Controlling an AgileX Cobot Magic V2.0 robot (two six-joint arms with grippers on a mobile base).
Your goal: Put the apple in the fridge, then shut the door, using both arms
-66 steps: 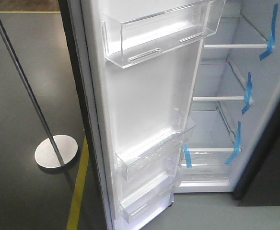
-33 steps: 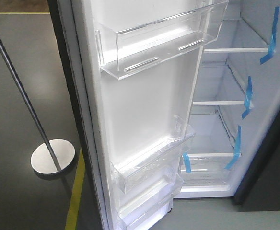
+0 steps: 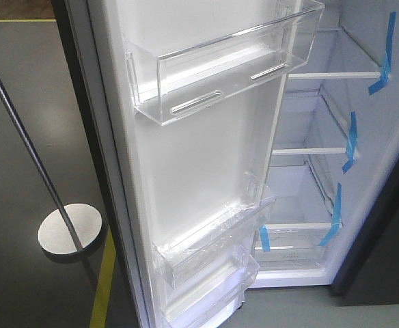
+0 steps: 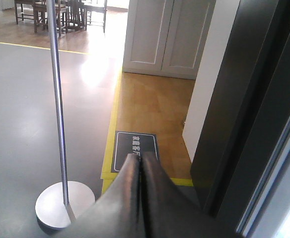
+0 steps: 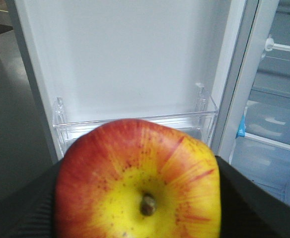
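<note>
Red with a yellow patch round its stem, the small round apple point(image 5: 140, 178) fills the right wrist view. It is clamped between the black fingers point(image 5: 21, 213) of the right gripper point(image 5: 139, 208), in front of a clear plastic bin point(image 5: 197, 118) on the white lining of the tall dark grey door point(image 3: 199, 157). The door stands open beside the white-shelved fridge point(image 3: 380, 123), whose shelf edges carry blue tape strips point(image 3: 352, 137). The left gripper point(image 4: 139, 171), fingers pressed together and empty, hangs near a metal pole stand point(image 4: 64, 198).
</note>
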